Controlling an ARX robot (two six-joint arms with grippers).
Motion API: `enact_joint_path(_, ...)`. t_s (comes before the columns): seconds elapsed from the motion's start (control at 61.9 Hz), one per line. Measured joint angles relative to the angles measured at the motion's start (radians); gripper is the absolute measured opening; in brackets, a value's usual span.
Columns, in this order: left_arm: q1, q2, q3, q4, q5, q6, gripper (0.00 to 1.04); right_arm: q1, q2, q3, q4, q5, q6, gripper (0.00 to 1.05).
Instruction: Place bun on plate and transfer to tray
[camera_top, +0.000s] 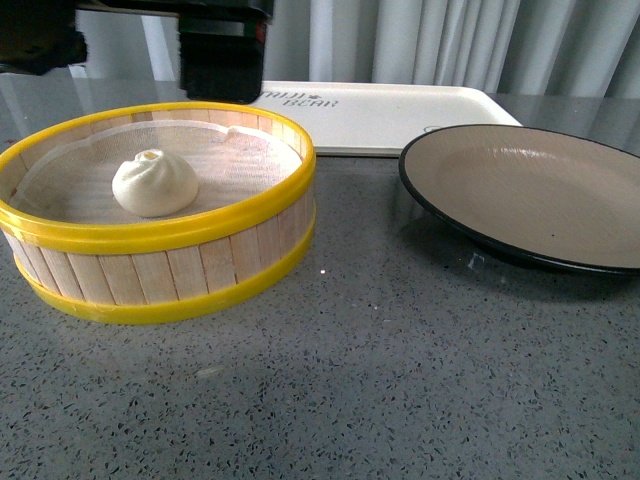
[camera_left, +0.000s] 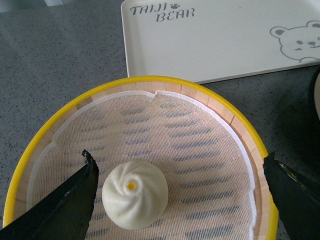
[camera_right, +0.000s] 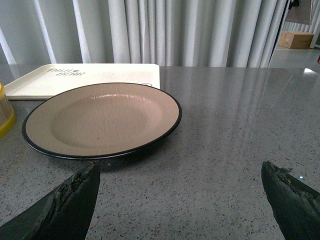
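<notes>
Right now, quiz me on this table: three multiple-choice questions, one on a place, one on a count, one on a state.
1. What lies behind the basket?
A. a cup
B. the tray
C. a bottle
2. How many buns are there?
A. one
B. two
C. three
3. The plate is:
A. upside down
B. holding food
C. empty
Answers:
1 B, the front view shows the tray past the basket's far rim.
2 A, a single bun sits in the basket.
3 C, its beige inside is bare.

The bun (camera_top: 154, 183) sits in the yellow-rimmed steamer basket (camera_top: 160, 270), with the plate (camera_top: 520, 195) to its right and the tray (camera_top: 400, 115) behind both.
</notes>
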Motion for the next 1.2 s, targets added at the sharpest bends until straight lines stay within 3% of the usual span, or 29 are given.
enact_joint_path(0.485,0.156,0.159,0.154,-0.18,-0.021,0.011,0.98,0.0,0.0,0.0,0.0,0.0,0.0,0.96)
enact_joint_path(1.196,0.132,0.169,0.155,-0.224,0.003,-0.018,0.98,0.0,0.0,0.0,0.0,0.0,0.0,0.96)
